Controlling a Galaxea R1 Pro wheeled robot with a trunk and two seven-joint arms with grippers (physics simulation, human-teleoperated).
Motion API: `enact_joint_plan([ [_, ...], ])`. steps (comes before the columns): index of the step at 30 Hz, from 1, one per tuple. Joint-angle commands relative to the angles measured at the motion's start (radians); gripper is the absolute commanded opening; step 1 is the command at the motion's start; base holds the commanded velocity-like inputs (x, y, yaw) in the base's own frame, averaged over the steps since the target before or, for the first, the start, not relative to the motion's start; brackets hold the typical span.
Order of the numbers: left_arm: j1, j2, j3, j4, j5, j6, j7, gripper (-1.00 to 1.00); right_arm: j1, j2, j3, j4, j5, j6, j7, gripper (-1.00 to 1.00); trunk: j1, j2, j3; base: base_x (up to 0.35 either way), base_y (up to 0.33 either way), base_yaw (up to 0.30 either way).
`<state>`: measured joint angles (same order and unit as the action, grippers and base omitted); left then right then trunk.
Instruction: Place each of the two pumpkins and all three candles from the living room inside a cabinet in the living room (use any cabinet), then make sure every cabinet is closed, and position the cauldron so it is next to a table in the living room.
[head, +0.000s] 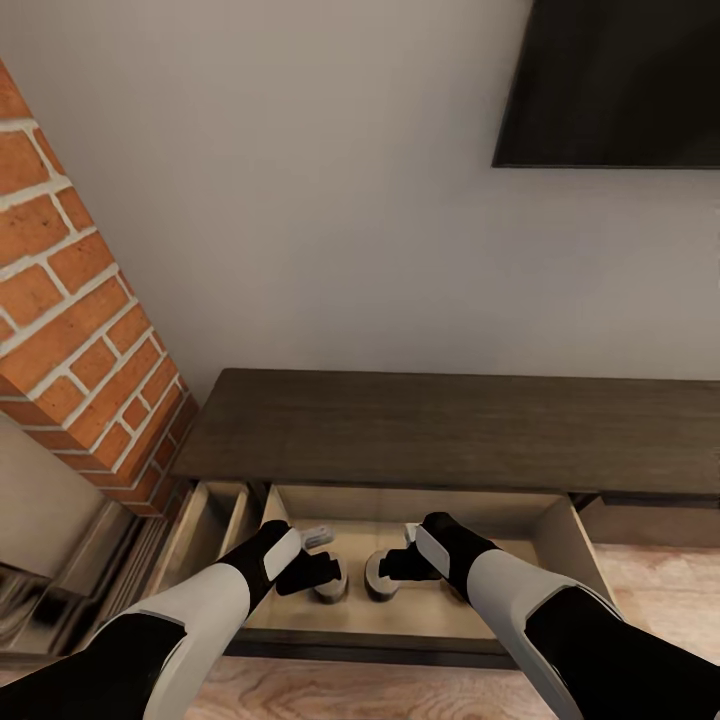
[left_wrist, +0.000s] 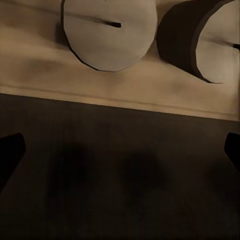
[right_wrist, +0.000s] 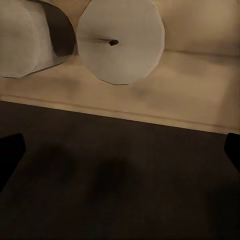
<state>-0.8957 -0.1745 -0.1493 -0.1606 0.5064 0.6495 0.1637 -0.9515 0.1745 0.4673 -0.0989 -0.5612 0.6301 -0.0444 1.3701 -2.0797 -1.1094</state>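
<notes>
Pale grey wall (head: 330, 220) backs the scene, with a brick column (head: 75, 330) at the left and a dark screen (head: 615, 80) upper right. Below them the long dark-brown cabinet (head: 450, 425) has one drawer (head: 575, 540) pulled out, its pale interior exposed.

Left gripper (head: 325, 572) and right gripper (head: 392, 565) both hang over that drawer. In each wrist view the dark fingertips (left_wrist: 10, 155) (right_wrist: 10, 152) stand at opposite edges of the frame, spread wide, gripping nothing and touching nothing.

Two candles (head: 332, 588) (head: 380, 580) sit upright on the drawer floor, just beside each other. Only the wrist views show their pale tops and short wicks: the left wrist view has both candles (left_wrist: 107, 30) (left_wrist: 210, 42), with the dark drawer front (left_wrist: 120, 175) nearer the camera; the right wrist view shows one top fully (right_wrist: 120, 42).

No labels or writing are visible.
</notes>
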Motion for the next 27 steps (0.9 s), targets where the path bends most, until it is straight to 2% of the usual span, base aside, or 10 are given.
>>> enact_joint_plan([
  [1, 0.000, 0.000, -0.006, -0.002, 0.011, 0.004, 0.008, 1.00, -0.001, 0.000, 0.007, -0.001, -0.009, 0.003, -0.005, 1.00, 0.000, 0.000, -0.001, 0.000, 0.000, 0.000],
  [20, 0.000, 0.000, -0.006, -0.002, 0.011, 0.010, 0.008, 1.00, 0.000, 0.000, 0.007, -0.001, -0.009, 0.008, -0.005, 1.00, -0.069, 0.126, 0.056, 0.000, 0.000, 0.000],
  [27, 0.000, 0.000, -0.006, -0.002, 0.011, 0.039, 0.008, 1.00, -0.001, 0.000, 0.007, -0.001, -0.009, 0.010, -0.005, 1.00, -0.096, 0.175, 0.078, 0.000, 0.000, 0.000],
])
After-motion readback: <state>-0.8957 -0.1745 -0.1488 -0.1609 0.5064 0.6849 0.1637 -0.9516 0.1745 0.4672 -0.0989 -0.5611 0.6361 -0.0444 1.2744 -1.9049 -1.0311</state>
